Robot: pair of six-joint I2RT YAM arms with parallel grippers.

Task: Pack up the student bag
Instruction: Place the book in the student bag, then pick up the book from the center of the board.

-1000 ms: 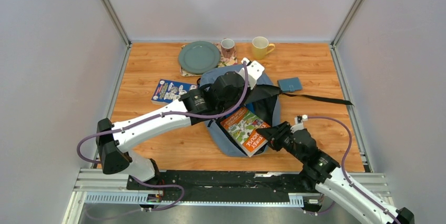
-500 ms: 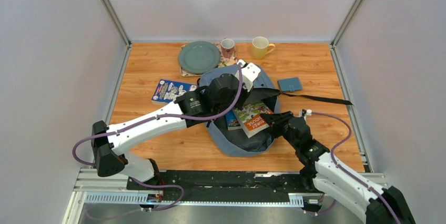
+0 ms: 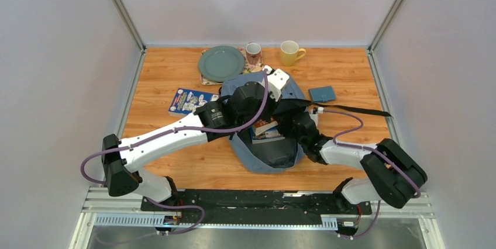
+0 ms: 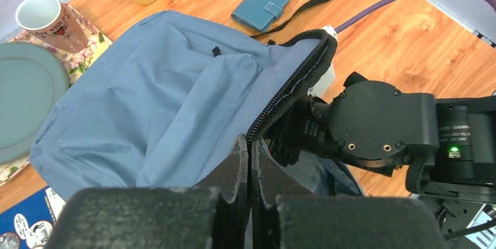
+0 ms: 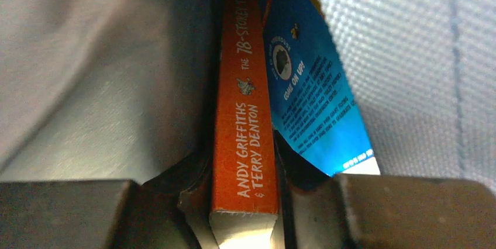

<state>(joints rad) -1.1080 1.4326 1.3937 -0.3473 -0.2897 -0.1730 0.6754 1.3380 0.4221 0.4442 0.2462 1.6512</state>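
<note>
Two grippers, one student bag (image 3: pixel 266 158) at the tabletop (image 3: pixel 362 73) centre. Item, left gripper (image 4: pixel 250 152): fingers pressed together, pinching the bag's black zipper edge. Item, right gripper (image 5: pixel 244 202): inside the bag, clamped on orange-spined book (image 5: pixel 243 114), blue book (image 5: pixel 310 103) beside.

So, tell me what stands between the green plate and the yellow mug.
A pinkish patterned cup, upright on the floral mat; the top view shows it.

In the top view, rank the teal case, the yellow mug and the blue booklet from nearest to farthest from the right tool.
From the right tool, inside the student bag:
1. teal case, just to its back-right.
2. yellow mug, straight back, near the far edge.
3. blue booklet, far left, across the bag.
</note>
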